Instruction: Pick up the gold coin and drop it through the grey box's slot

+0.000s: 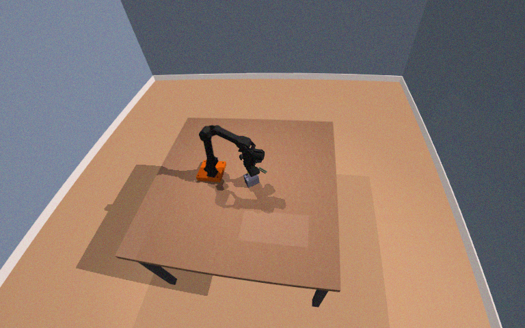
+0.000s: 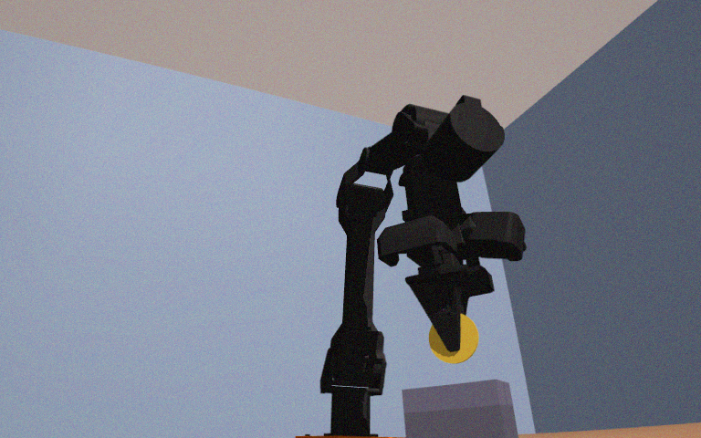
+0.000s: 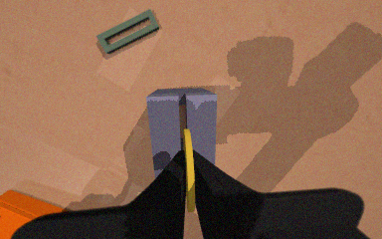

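The black claw (image 3: 188,171) is clamped on the thin gold coin (image 2: 464,345), holding it edge-down in the air. Directly below stands the closed grey box (image 3: 182,124) on the brown table (image 3: 308,199); in the wrist view the coin's edge lines up with the narrow dark slot (image 3: 182,112) in its lid. The rectangular dark-green holder (image 3: 128,32) lies well apart beyond the box, and the arm's orange base plate (image 1: 210,171) sits on the other side of the box.

No text, label, brand, number or sign could be read on anything in the three views.
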You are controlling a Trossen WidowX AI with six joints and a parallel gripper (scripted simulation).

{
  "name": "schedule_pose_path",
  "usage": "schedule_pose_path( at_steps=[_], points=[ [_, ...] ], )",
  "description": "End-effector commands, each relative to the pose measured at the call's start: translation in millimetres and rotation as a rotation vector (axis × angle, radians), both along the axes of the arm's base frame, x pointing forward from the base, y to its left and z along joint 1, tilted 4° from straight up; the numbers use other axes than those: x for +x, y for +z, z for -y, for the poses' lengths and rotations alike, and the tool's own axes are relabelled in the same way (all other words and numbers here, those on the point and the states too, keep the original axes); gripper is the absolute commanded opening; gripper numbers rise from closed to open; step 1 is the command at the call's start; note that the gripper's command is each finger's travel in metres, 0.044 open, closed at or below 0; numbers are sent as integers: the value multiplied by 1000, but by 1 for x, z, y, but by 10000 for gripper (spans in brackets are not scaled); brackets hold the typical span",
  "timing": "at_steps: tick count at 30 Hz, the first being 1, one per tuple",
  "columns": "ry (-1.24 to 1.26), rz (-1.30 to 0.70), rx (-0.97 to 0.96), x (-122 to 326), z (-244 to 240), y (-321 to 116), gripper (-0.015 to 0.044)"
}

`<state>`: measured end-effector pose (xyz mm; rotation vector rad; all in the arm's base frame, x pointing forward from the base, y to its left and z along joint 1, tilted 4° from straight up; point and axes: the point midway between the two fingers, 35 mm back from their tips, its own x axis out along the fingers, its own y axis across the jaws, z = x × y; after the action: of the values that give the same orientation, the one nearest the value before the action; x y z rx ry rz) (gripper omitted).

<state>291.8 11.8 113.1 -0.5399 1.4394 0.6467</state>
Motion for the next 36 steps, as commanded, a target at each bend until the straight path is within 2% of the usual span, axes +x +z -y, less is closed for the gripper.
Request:
schedule_pose_path(
  at_steps=[1, 36],
  points=[
    [6, 1, -1, -2, 1, 0, 0],
    [0, 3, 0, -5, 1, -8, 0]
  ],
)
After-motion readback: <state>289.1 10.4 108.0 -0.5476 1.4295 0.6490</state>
